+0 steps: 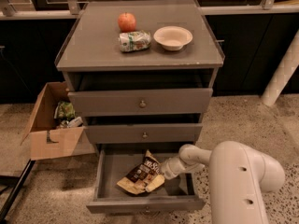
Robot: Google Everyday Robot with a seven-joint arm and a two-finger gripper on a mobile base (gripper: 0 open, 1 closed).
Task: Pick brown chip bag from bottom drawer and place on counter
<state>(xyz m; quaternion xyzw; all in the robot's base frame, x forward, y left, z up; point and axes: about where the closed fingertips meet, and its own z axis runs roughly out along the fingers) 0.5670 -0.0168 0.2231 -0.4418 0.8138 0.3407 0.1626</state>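
Gripper [164, 168] inside open bottom drawer [145, 203], at right edge of brown chip bag [140, 174]; grasp impossible to tell. Apple [126, 21], packet [134, 40], bowl [173, 37] around middle of counter [93, 45]. Cardboard box [51, 143] on speckled floor [243, 120].

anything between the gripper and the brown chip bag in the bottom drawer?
Nothing shows. In the camera view the gripper is inside the bottom drawer, right up against the brown chip bag at its right edge, with no gap visible.
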